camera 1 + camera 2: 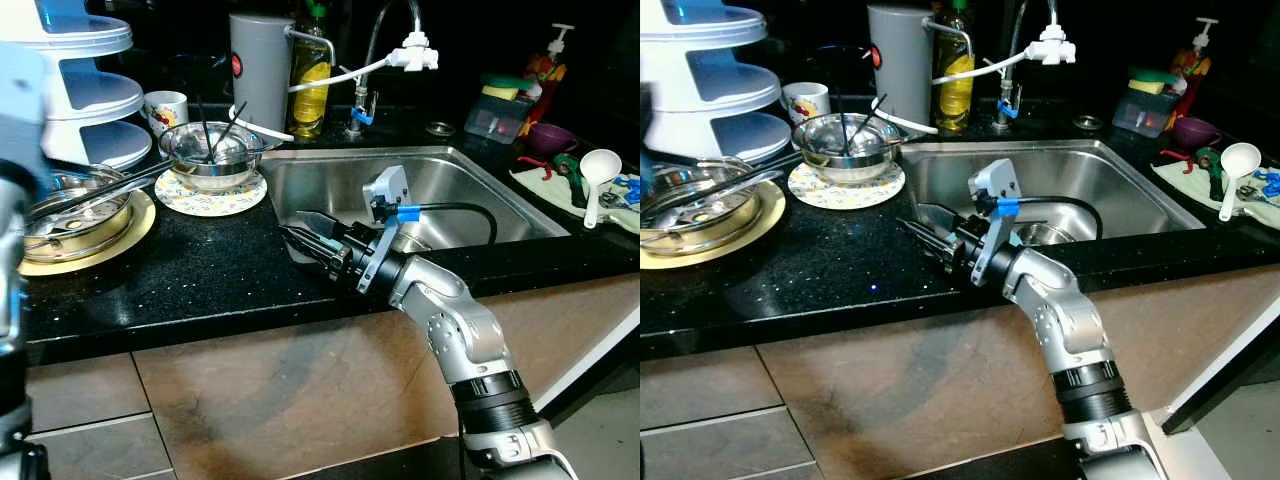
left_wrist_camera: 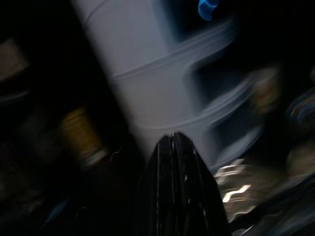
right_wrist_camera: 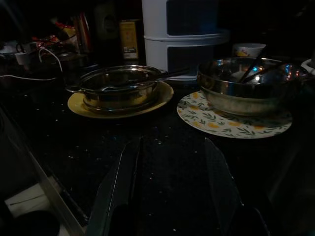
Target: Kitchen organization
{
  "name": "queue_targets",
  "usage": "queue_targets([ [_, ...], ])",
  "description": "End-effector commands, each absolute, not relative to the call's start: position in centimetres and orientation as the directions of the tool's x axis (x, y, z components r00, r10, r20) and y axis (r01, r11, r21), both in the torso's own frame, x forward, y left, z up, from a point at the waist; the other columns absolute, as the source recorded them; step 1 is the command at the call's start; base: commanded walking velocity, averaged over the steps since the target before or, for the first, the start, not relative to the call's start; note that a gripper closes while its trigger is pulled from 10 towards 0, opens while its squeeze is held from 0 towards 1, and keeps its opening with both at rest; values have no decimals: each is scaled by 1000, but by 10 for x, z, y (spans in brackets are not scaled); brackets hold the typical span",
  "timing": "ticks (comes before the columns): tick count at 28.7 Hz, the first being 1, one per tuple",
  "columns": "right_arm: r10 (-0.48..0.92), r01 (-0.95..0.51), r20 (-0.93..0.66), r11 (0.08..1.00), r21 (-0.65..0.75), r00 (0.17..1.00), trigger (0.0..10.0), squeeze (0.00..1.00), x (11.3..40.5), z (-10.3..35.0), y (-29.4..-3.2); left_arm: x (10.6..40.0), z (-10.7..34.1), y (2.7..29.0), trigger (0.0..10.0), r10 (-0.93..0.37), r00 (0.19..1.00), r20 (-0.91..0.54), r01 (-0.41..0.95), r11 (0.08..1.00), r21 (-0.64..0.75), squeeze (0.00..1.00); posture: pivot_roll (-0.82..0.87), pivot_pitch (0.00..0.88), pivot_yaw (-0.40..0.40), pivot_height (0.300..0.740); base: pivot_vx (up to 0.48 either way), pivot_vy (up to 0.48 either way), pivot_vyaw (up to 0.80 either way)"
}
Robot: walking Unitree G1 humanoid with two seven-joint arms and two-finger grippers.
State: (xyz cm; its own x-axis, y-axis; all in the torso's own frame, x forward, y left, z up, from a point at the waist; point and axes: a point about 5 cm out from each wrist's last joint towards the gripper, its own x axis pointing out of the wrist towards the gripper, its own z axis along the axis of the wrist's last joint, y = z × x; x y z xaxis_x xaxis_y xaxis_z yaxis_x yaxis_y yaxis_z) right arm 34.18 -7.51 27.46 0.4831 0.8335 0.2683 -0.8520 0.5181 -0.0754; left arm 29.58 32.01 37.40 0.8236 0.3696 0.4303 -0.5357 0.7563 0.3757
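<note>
While the right gripper (image 1: pixel 296 226) hovers low over the black table (image 1: pixel 200 285) at the sink's (image 1: pixel 480 200) front left corner, its jaws stand apart and hold nothing — the right wrist view shows the two fingers (image 3: pixel 120 187) spread with bare table between them. Ahead of it, toward the table's left end, a steel pan (image 1: pixel 75 215) sits on a yellow plate (image 1: pixel 120 245) with a utensil lying across it. Just beside that, nearer the sink, a steel bowl (image 1: pixel 212 152) rests on a patterned plate (image 1: pixel 210 195) with dark sticks leaning inside. Behind them, along the back edge, stand a white tiered rack (image 1: pixel 85 90), a mug (image 1: pixel 165 108), a grey jug (image 1: pixel 260 70) and an oil bottle (image 1: pixel 310 85). The left gripper (image 2: pixel 179 162) is up close to the rack — its jaws are together in a blurred wrist view.
</note>
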Motion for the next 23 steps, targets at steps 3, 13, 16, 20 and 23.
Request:
queue_targets([
  [3,827,-847,276,526,-72,490,10000,0,343,275,-78,297,349,377,10000,543,797,263,-603,699,383,0,40,153,-91,740,0,0,0],
  [13,822,-843,279,533,-68,497,10000,0,341,274,-80,323,351,345,10000,255,906,338,-336,919,207,0,28,164,-76,740,0,0,0],
  [16,820,-842,280,535,-68,499,10000,0,341,274,-81,328,358,327,10000,184,906,381,-280,936,213,929,26,164,-78,740,0,0,0],
  [20,819,-841,280,537,-67,501,10000,0,341,274,-81,344,367,289,10000,17,909,415,-136,956,260,1000,29,161,-79,740,0,0,0],
  [23,820,-843,281,535,-64,499,10000,0,340,274,-79,360,354,262,10000,-100,932,349,-46,921,386,1000,29,161,-79,740,0,0,0],
])
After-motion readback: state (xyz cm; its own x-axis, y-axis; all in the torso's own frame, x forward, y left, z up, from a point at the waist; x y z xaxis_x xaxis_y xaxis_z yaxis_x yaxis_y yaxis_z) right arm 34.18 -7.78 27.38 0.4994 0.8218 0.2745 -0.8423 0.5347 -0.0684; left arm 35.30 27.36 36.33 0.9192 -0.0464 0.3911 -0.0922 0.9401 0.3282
